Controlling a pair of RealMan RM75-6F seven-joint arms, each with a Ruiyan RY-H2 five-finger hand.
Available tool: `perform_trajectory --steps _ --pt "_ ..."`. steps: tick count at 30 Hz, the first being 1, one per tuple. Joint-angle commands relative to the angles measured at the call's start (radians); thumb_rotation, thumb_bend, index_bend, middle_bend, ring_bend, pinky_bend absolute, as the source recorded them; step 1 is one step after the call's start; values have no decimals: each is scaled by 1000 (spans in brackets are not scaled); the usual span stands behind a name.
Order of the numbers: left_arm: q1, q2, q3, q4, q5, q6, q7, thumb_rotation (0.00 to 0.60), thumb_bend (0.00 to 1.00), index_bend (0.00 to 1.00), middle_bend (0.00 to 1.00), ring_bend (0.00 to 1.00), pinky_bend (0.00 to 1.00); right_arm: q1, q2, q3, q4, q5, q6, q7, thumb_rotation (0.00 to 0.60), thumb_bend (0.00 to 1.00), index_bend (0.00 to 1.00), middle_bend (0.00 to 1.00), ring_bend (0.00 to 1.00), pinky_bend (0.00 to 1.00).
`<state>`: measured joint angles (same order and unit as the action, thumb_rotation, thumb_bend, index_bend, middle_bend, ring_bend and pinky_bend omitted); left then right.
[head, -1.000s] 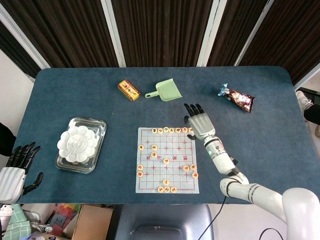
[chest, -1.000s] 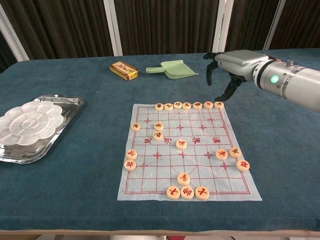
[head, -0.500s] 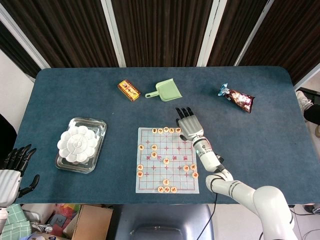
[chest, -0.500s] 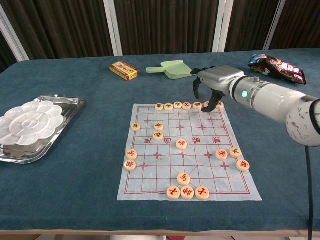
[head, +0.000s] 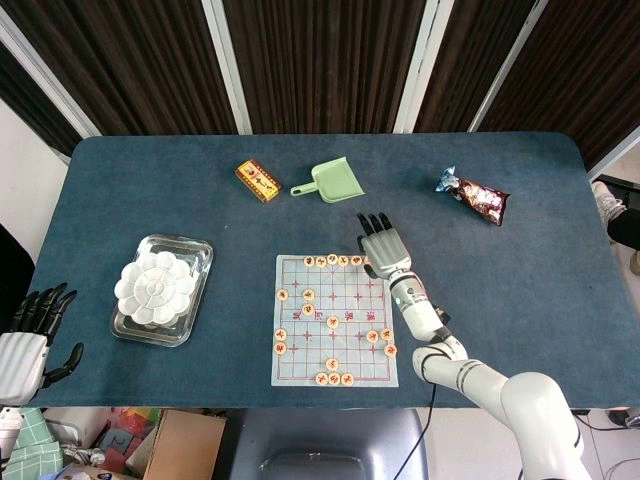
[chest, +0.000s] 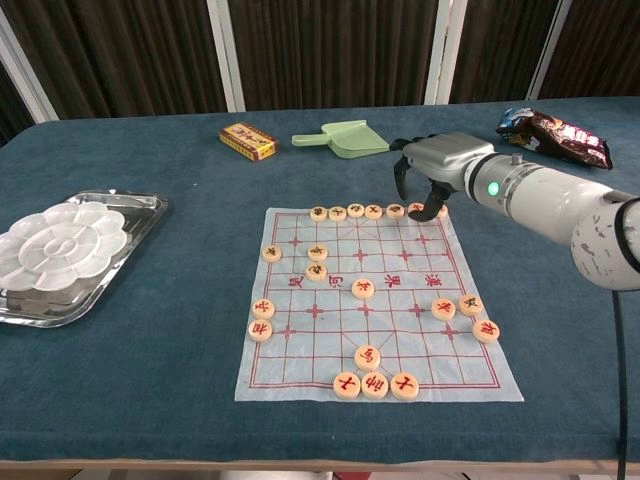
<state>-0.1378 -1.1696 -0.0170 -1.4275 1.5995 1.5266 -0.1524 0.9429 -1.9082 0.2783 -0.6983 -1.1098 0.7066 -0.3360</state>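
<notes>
right hand (chest: 432, 170) has come down and now sits over the far-right corner of the chess board (chest: 372, 300), fingers curled down over the end pieces of the back row (chest: 417, 209). can't tell if it's pinching a piece or just touching. left hand (head: 28, 335) stays off the table's left edge, fingers spread, holding nothing.

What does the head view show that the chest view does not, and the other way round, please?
Only the head view shows the left hand, open off the table's left edge. Only the chest view shows the right hand's fingers curling down over the board's far row of pieces. Both share the chessboard, right hand, dustpan, tray and snack bag.
</notes>
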Motion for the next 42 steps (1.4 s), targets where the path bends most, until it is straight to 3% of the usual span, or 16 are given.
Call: perform_trajectory --steps 1,31,42 --pt "0 0 0 -1 0 0 1 600 400 0 0 0 0 1 -3 -4 6 -2 -3 1 600 443 585 80 0 0" --pt "2 3 6 3 5 0 -3 600 401 0 0 0 0 6 -17 -3 37 19 -21 -19 600 459 626 107 0 0" --pt "4 3 9 5 13 6 -8 600 401 0 0 0 0 -12 28 -2 -33 0 18 11 600 502 651 124 0 0"
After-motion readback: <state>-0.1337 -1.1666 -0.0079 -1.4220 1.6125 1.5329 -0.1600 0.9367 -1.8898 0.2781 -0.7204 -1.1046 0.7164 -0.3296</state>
